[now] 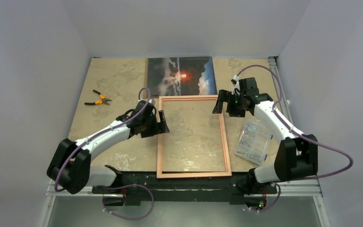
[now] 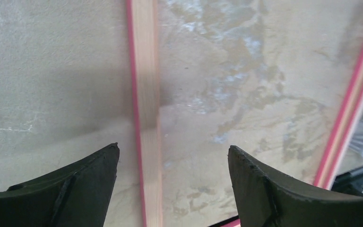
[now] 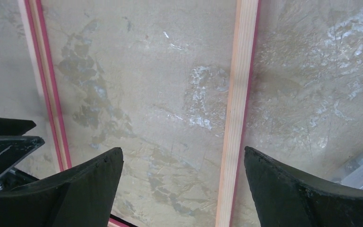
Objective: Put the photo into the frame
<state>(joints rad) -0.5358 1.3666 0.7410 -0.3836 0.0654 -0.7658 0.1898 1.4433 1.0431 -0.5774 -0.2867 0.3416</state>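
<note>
The frame lies flat in the middle of the table, tan wood side up with pink edges, empty inside. The photo lies face up just beyond the frame's far edge, dark landscape with an orange sun. My left gripper is open over the frame's left rail, fingers on either side of it. My right gripper is open over the frame's right rail near the far right corner. Both grippers are empty.
Orange-handled pliers lie at the far left. A clear plastic box of small parts sits right of the frame, under the right arm. The table's near edge has a black rail.
</note>
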